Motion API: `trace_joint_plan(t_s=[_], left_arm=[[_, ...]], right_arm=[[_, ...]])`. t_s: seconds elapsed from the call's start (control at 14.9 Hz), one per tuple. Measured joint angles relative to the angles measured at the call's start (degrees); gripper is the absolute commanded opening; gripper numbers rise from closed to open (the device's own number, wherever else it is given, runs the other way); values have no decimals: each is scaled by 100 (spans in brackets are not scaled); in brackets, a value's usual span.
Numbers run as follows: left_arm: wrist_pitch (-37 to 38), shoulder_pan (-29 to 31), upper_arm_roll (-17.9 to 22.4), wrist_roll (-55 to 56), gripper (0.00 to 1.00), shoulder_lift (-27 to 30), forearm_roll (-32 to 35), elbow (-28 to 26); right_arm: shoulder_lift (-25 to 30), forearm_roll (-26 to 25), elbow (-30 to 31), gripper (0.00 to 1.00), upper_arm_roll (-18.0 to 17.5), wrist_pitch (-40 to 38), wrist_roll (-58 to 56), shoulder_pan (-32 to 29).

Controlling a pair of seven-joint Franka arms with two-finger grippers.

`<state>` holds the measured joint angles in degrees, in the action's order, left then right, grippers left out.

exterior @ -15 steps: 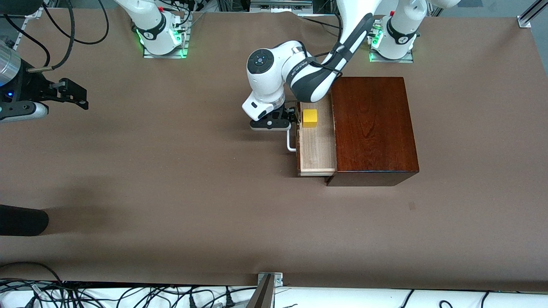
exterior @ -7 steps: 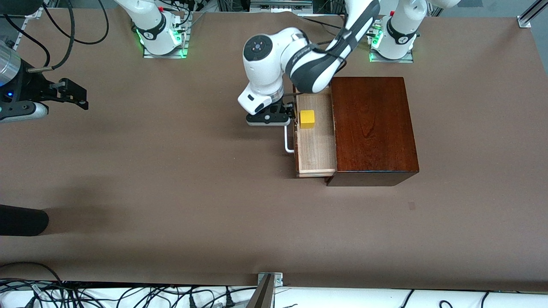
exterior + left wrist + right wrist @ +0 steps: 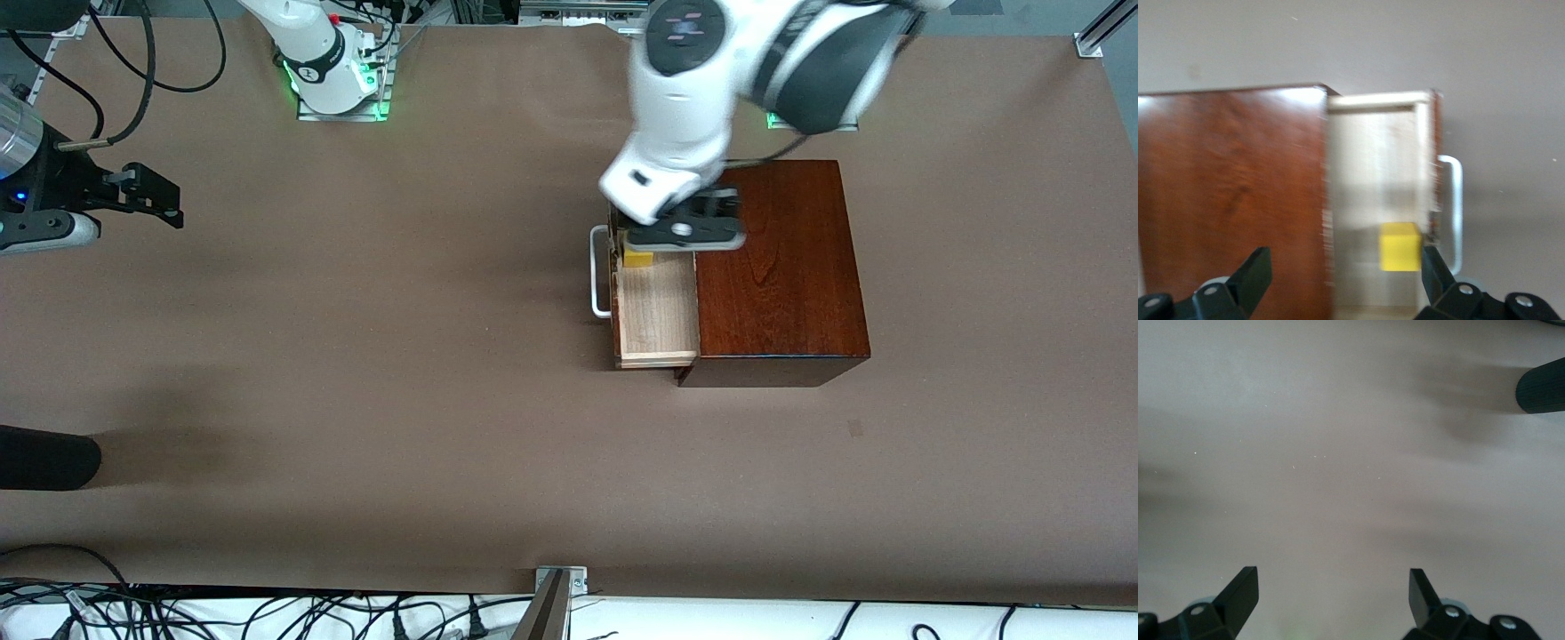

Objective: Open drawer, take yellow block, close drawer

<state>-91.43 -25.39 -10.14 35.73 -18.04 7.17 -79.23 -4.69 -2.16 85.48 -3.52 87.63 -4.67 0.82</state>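
Note:
The dark reddish-brown wooden box (image 3: 773,267) has its drawer (image 3: 658,311) pulled out, pale wood showing inside. The white handle (image 3: 600,276) faces the right arm's end of the table. The yellow block (image 3: 636,259) lies in the drawer, partly hidden under my left hand. My left gripper (image 3: 685,233) is open and empty, up in the air over the drawer and the box's edge. In the left wrist view the block (image 3: 1399,246) sits just inside one fingertip (image 3: 1430,263), with the gripper (image 3: 1345,260) straddling the box (image 3: 1231,193) and the drawer (image 3: 1378,153). My right gripper (image 3: 164,197) waits, open.
A black cylinder (image 3: 44,458) lies at the table's edge at the right arm's end, nearer to the camera; it also shows in the right wrist view (image 3: 1541,387). My right gripper (image 3: 1331,577) is over bare brown table (image 3: 1338,453).
My left arm has risen and swung from beside the handle to over the open drawer and the box's edge. The drawer stays open with the block in it. The right arm has not moved.

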Motion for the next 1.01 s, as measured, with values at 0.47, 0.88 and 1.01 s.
trace_joint_plan(t_s=[0.47, 0.88, 1.01], left_arm=[[498, 2017, 69, -3082, 100, 404, -230, 10], [115, 2345, 598, -3413, 100, 1161, -503, -743], [-331, 2349, 792, -3425, 100, 1538, -694, -1324]], right_arm=[[-54, 1, 2, 100, -26, 67, -1, 49], [-125, 3, 2, 100, -83, 217, -11, 605], [-159, 23, 6, 100, -175, 211, -12, 873]])
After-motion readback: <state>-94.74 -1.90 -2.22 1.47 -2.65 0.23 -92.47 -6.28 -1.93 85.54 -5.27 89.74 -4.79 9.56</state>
